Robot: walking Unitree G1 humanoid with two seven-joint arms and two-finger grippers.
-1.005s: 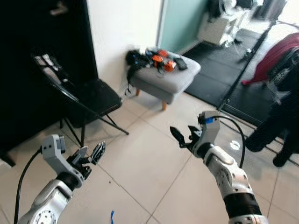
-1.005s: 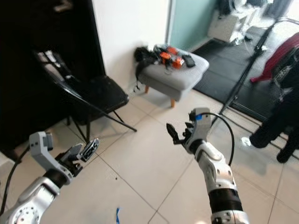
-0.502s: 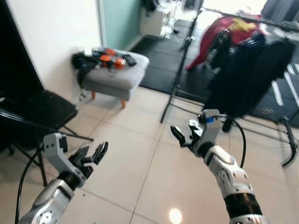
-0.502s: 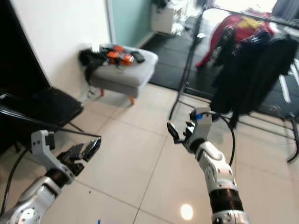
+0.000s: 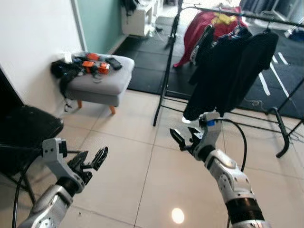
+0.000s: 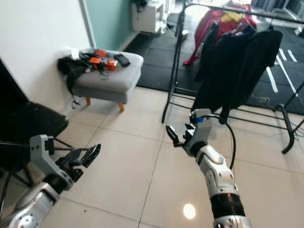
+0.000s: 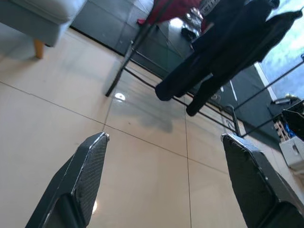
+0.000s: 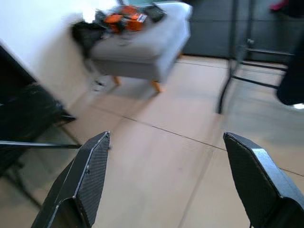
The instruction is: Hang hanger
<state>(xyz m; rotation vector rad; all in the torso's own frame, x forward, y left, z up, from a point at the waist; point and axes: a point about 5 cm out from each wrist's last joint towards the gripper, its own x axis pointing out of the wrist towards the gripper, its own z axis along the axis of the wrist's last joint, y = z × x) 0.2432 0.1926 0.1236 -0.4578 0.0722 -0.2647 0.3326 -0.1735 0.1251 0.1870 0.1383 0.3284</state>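
Pale floor tiles run from a white wall to a dark mat where a black clothes rail stands. On that rail, beyond and above the right gripper, hang black garments; their hangers are too small to make out clearly, and no loose hanger can be picked out. The right gripper is raised over the tiles with its two fingers spread wide and nothing between them. The left gripper is held lower and nearer the robot, its fingers likewise parted and empty. Beyond the left gripper, against the wall, sits a grey footstool on short wooden legs, with black and orange items piled on top. Just beside the left gripper, toward the wall, stands a black folding chair.
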